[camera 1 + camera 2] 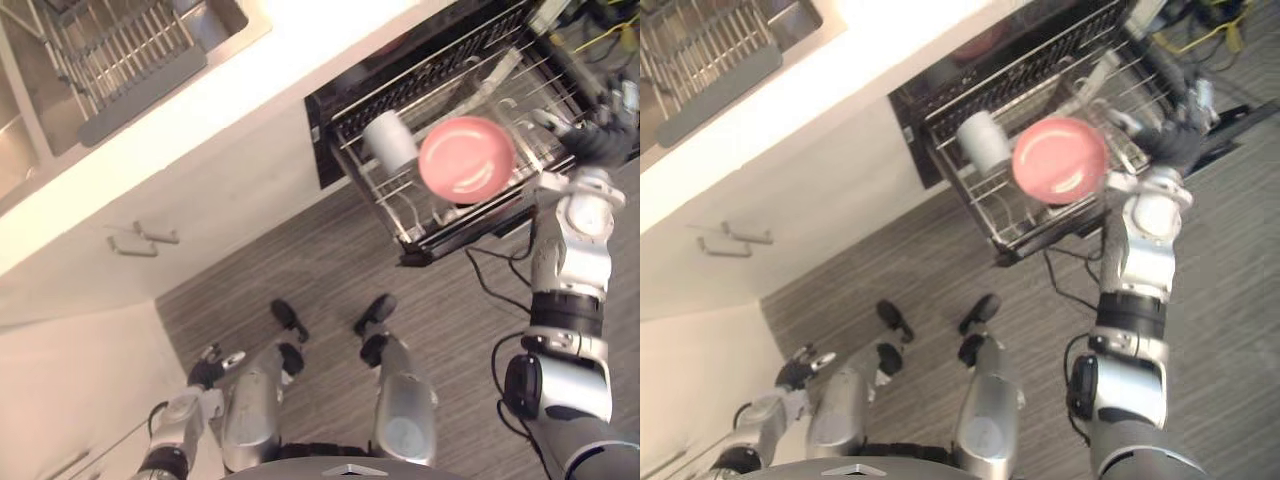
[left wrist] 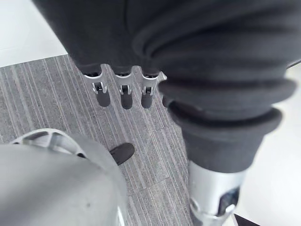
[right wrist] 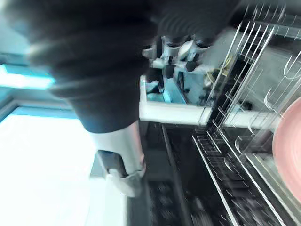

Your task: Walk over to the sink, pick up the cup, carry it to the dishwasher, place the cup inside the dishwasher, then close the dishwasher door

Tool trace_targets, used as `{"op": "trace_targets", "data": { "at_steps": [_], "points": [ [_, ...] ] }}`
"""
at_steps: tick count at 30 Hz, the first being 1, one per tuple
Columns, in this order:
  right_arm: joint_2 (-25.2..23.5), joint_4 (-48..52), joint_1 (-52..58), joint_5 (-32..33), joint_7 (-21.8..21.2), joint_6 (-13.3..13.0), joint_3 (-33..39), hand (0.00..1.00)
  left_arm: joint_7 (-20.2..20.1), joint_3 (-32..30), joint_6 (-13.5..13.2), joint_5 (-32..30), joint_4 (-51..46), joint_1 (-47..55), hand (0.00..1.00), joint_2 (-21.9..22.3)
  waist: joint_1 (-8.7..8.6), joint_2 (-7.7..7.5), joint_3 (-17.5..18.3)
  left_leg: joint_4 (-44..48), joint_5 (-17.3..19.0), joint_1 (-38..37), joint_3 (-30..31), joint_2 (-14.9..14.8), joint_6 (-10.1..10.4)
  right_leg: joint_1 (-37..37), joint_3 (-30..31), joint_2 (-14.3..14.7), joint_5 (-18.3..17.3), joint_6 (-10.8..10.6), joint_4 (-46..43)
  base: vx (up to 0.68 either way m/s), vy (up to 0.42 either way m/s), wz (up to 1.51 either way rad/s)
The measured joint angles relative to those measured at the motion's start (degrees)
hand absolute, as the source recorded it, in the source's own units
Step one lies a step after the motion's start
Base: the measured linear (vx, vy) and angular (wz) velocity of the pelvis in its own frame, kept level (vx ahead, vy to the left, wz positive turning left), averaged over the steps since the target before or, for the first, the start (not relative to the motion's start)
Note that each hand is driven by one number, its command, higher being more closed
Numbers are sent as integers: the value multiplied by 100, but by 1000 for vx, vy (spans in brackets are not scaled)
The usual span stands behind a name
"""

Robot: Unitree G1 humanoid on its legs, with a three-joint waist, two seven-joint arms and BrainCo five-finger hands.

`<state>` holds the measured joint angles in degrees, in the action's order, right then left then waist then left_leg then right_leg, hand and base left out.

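Off to the left of the right hand (image 1: 595, 140), past a pink plate (image 1: 466, 158): white cup (image 1: 390, 140), seated among the wires of the rack (image 1: 405, 225), in no grasp. Well apart from that hand, with the plate between the two. Mouth-up or mouth-down, cannot tell. Rack drawn out of the dark mouth of the dishwasher (image 1: 326, 150), over grey striped floor (image 1: 300, 270). Plate propped on edge, face tilted upward, just beside the right hand and much nearer to it than the cup. Right hand raised at the rack's right-hand edge, at the end of an outstretched arm, dark ribbed cover toward the head camera. Loose, not clenched; touching the wires or not, cannot tell. Past the same hand in its own wrist view: rack wires close by and a sliver of the pink plate's rim. Left hand (image 1: 212, 367) low and far from rack and cup alike, down over the floor on the opposite side. Fingers (image 2: 122, 96) hanging straight and slack, released, holding nothing. Sink (image 1: 215, 22) well away from both hands, beyond the left hand, set in the pale counter (image 1: 250, 95), with a wire drainer (image 1: 120, 55) in the basin.
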<state>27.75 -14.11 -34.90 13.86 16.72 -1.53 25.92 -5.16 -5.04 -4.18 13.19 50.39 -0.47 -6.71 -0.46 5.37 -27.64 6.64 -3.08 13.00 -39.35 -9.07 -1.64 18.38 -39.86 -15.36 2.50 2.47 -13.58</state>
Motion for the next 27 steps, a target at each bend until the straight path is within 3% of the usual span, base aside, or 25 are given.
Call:
{"op": "trace_targets", "data": {
  "at_steps": [4,5,10,15,21,27],
  "points": [
    [-92,-371,747,1088,495,-3,1004,0,0,-258,-142,-39,202,313,0,-14,-83,-312,281,30,107,-323,-68,-81,78,-328,5,81,-27,-41,30,93,-33,-8],
    [-103,-695,864,1409,532,1,1169,100,0,-350,-174,-52,306,342,0,-11,-110,-362,379,37,133,-389,-113,-93,74,-384,12,85,-41,-58,31,89,-15,-10],
    [-374,-1535,1401,2552,553,29,1302,100,-11,-361,-306,-103,485,288,0,-22,-144,-383,512,257,379,-468,-172,-184,156,-494,79,82,-84,-111,0,34,3,-8],
    [-968,-1894,1576,3303,172,151,874,100,-26,-155,-129,-97,599,34,0,-140,-129,-380,507,467,451,-146,-328,-274,78,-180,73,20,-110,-104,-93,-12,18,1],
    [-1188,-1895,1370,3017,-561,338,340,100,-26,-145,-82,-57,698,-325,0,-120,22,-324,434,935,604,269,-349,-381,12,232,57,-266,-259,-19,-636,-18,21,10],
    [-1147,-2323,846,2342,-845,486,69,100,-28,-151,-79,70,678,-584,0,-112,51,-269,282,1061,617,419,-480,-404,-21,421,-35,-527,-433,2,-985,-19,3,18]
  ]
}}
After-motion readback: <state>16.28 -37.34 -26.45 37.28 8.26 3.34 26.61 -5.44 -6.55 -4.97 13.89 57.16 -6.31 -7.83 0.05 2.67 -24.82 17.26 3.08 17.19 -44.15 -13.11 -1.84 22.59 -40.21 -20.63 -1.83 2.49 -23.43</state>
